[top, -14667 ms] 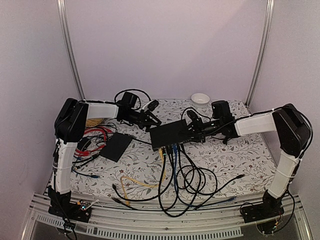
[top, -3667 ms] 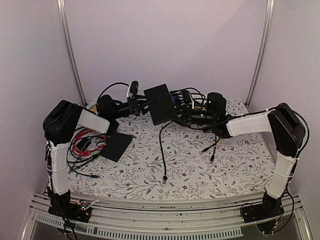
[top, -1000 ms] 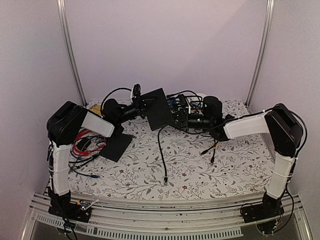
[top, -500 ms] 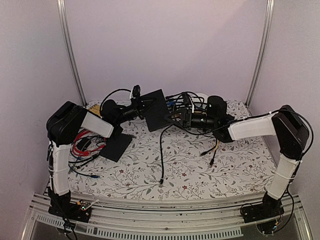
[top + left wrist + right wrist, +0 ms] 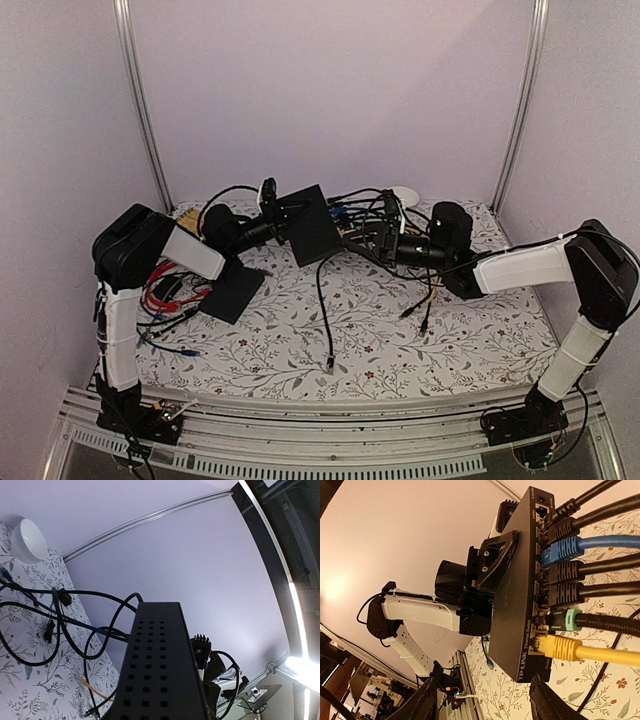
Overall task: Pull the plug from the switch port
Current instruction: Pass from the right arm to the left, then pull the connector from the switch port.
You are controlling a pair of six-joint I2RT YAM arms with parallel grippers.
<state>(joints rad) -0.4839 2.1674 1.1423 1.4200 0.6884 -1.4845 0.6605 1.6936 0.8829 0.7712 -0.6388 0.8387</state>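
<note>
**Operator:** Where's the switch, and who has it?

**Spotter:** Your left gripper [image 5: 284, 216] is clamped on the switch [image 5: 312, 225] and holds it up off the table [image 5: 470, 340], tilted, near the back wall. In the right wrist view you can see those jaws pinching the long edge opposite the sockets. The left wrist view shows only the vented side of the box, with rows of small holes.

**Operator:** And my right gripper?

**Spotter:** Your right gripper [image 5: 485, 680] is spread wide and holds nothing. Both fingers [image 5: 427, 702] show at the bottom of its own view, one on each side, and neither touches the box. It faces the socket edge, near it but apart.

**Operator:** Any writing I can go by?

**Spotter:** "TP-LINK" is printed in white on the socket edge, just beside the yellow plug [image 5: 555, 647]. There is more small white print by the sockets and at the top corner, but it is too small to read.

**Operator:** What's plugged in?

**Spotter:** A row of plugs [image 5: 564, 582] sits in the sockets. From the top there is a black one, the blue plug [image 5: 560, 552] and two more black ones. Below them come a black one with a green collar [image 5: 567, 620] and the yellow plug at the bottom. Thinner black leads go in near the top corner.

**Operator:** Anything else around?

**Spotter:** A black cable [image 5: 322, 300] hangs from the switch and trails over the flowered cloth. A flat black slab [image 5: 232, 292] lies on the left, beside red cables [image 5: 170, 285]. A white bowl [image 5: 405, 194] sits at the back.
</note>
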